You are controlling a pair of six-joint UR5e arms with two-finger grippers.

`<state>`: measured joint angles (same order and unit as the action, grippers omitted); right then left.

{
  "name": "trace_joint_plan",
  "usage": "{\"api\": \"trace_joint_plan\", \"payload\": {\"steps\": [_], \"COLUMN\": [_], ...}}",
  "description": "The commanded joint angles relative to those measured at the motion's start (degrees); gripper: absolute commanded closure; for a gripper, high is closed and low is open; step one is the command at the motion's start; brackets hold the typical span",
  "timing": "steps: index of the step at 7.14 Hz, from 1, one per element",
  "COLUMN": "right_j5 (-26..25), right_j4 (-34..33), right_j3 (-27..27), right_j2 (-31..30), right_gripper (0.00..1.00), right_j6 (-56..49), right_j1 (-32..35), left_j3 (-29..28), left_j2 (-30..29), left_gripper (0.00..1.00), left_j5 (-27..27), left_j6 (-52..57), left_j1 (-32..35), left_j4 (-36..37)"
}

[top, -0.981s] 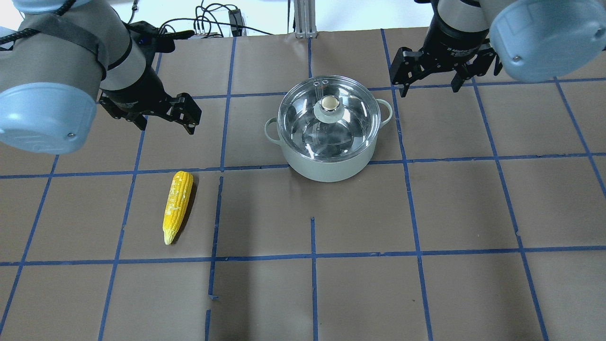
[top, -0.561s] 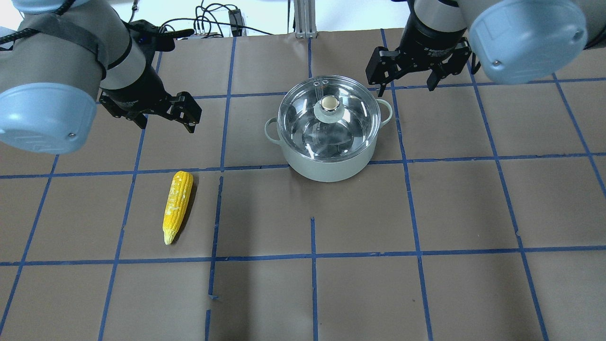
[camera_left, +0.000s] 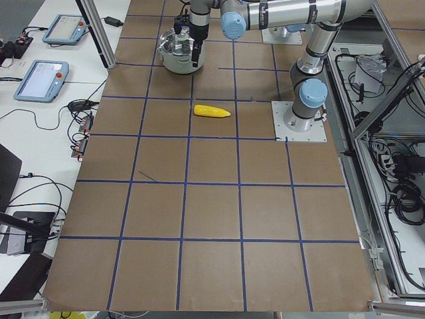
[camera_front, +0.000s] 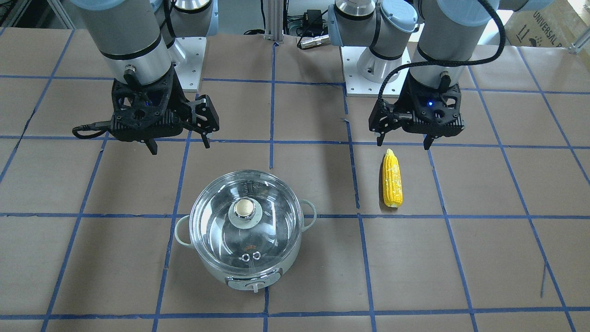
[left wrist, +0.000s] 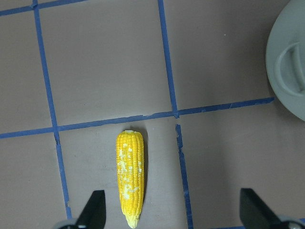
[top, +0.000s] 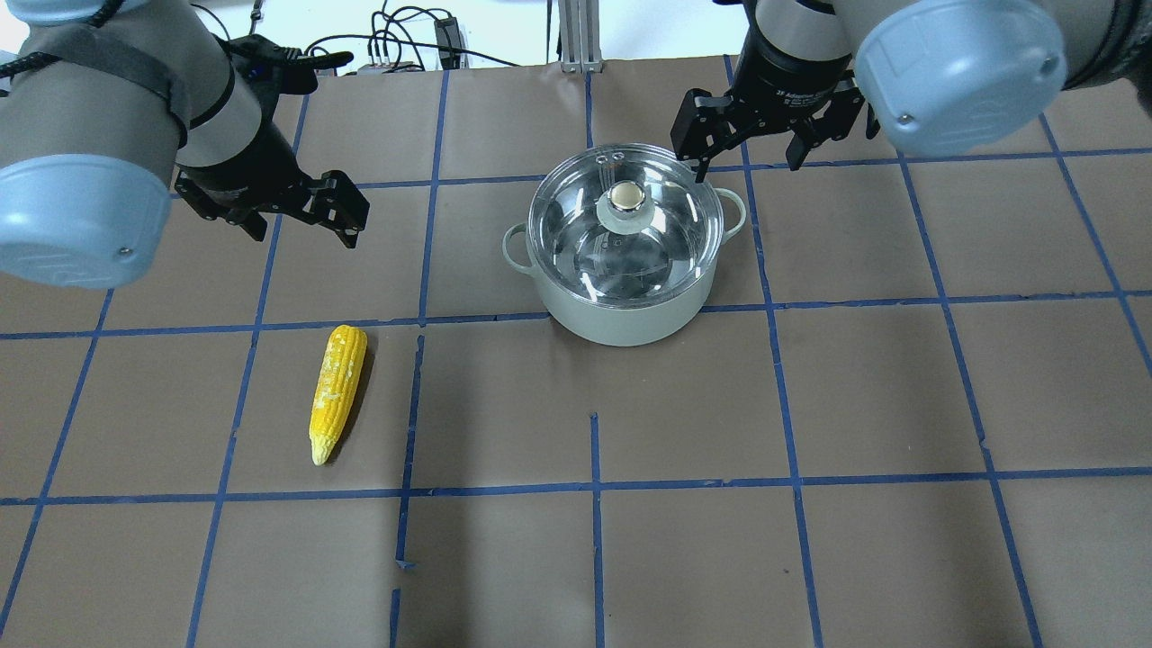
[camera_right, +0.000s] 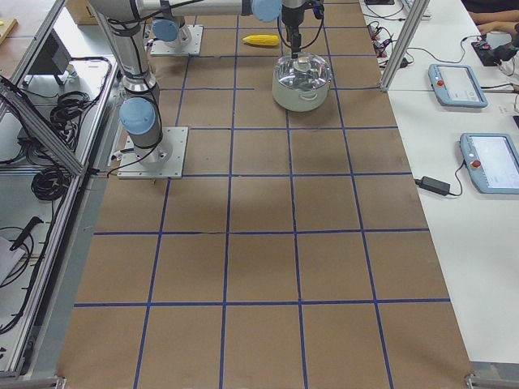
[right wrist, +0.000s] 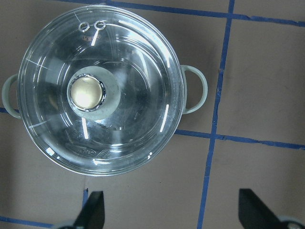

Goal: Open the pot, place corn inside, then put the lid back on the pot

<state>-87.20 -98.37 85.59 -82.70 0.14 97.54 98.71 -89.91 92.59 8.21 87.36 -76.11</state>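
The pale mint pot stands at the table's middle back, with the clear glass lid shut on it and its brass knob at the centre. It also shows in the front view and the right wrist view. The yellow corn lies on the paper to the pot's left, and also shows in the left wrist view. My left gripper is open and empty, in the air behind the corn. My right gripper is open and empty, above the pot's far right rim.
The table is covered in brown paper with a blue tape grid. Cables and an aluminium post sit at the far edge. The arms' base plates are on the robot's side. Teach pendants lie on a side table.
My right gripper has moved left, from right of the pot to over its far right rim. My left gripper has shifted slightly left and back. Pot, lid and corn have not moved.
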Motion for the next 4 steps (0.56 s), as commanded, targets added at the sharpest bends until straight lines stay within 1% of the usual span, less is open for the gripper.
{"api": "trace_joint_plan", "payload": {"steps": [1, 4], "right_j5": [-0.4, -0.3], "right_j4": [0.1, 0.3], "right_j3": [0.1, 0.4], "right_j2": [0.2, 0.0], "right_gripper": [0.00, 0.00], "right_j6": [-0.1, -0.7], "right_j1": [-0.3, -4.2], "left_j3": [0.1, 0.1], "left_j2": [-0.3, -0.5], "left_gripper": [0.00, 0.00], "left_j5": [-0.1, 0.0], "left_j6": [0.1, 0.0], "left_j1": [-2.0, -2.0], "left_j4": [0.1, 0.1]}}
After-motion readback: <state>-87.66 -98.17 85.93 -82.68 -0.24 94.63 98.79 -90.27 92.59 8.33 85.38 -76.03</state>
